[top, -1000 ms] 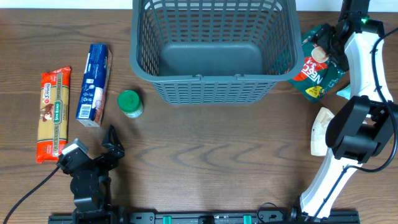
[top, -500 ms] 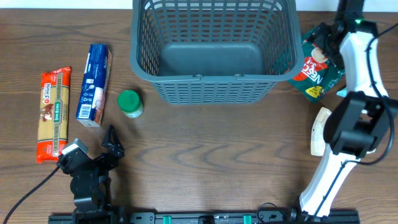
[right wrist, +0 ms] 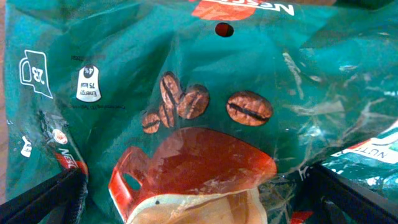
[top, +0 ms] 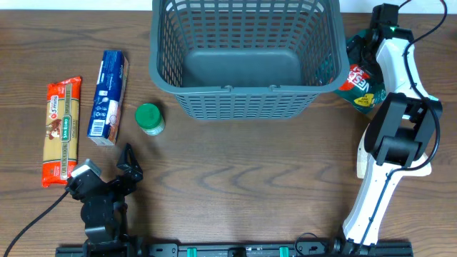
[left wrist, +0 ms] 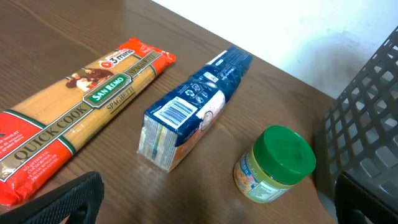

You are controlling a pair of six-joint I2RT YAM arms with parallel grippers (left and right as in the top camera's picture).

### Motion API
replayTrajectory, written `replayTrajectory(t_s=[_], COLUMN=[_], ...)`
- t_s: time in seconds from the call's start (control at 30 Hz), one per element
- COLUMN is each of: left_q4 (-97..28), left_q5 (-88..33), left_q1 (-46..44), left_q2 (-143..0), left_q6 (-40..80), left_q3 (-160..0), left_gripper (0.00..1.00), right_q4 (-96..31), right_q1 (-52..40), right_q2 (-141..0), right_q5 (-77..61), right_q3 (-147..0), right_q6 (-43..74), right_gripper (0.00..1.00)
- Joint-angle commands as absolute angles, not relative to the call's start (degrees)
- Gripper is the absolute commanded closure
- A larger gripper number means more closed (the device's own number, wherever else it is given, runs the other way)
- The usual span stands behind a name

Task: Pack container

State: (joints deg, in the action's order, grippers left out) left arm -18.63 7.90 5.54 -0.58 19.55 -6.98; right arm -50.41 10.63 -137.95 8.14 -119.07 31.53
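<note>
basket (top: 228, 89) empty, far centre | right gripper (right wrist: 199, 202) jaws apart over nescafe coffee bag (right wrist: 199, 93) just right of it | bag looks light, crinkly, slippery: pinch mid-body | left gripper (top: 131, 158) jaws apart

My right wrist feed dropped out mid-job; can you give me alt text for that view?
A crinkled green coffee bag fills the view, printed with coffee beans and a red cup. The right gripper is open, its dark fingertips showing in the two bottom corners, one on each side of the cup picture.
</note>
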Motion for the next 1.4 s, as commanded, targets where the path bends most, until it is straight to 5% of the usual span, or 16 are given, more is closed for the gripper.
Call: replayTrajectory(t_s=[0.0, 0.23, 0.27, 0.3, 0.33, 0.37, 0.83, 1.37], left_q4=[-18.92, -18.92, -18.92, -18.92, -18.92, -18.92, -18.92, -18.92], left_q5=[8.14, 8.14, 8.14, 8.14, 8.14, 8.14, 8.14, 8.14], left_q1=[5.82, 5.82, 5.82, 5.82, 5.82, 5.82, 5.82, 5.82], left_q2=[-0.23, -0.23, -0.23, -0.23, -0.23, -0.23, -0.23, -0.23], left_q6=[19.84, 19.84, 19.84, 19.84, 19.84, 19.84, 19.84, 19.84], left_q3=[-5.76, -5.76, -5.76, -5.78, -5.76, -5.76, -5.76, -5.76], left_gripper=[0.01, 0.01, 0.01, 0.01, 0.01, 0.01, 0.01, 0.02], right_q4=[-50.98, -53.08, -53.08, -53.12, -53.21, -53.69, -58.11, -56.18], right_q1=[9.67, 9.89, 9.93, 9.98, 10.11, 10.26, 13.50, 16.10], right_q2=[-144.44, -144.44, -144.44, -144.44, -144.44, -144.44, -141.08, -115.13], right_q5=[-0.10, -0.05, -0.05, -0.08, -0.08, -0.19, -1.08, 6.68], right_q3=[-116.53, -116.53, -116.53, -116.53, -116.51, -116.51, -116.60, -116.62], right_q6=[29.89, 23.75, 23.24, 22.48, 21.98, 22.24, 22.24, 20.47], right_gripper=[0.01, 0.02, 0.15, 0.41, 0.94, 0.99, 0.99, 0.99])
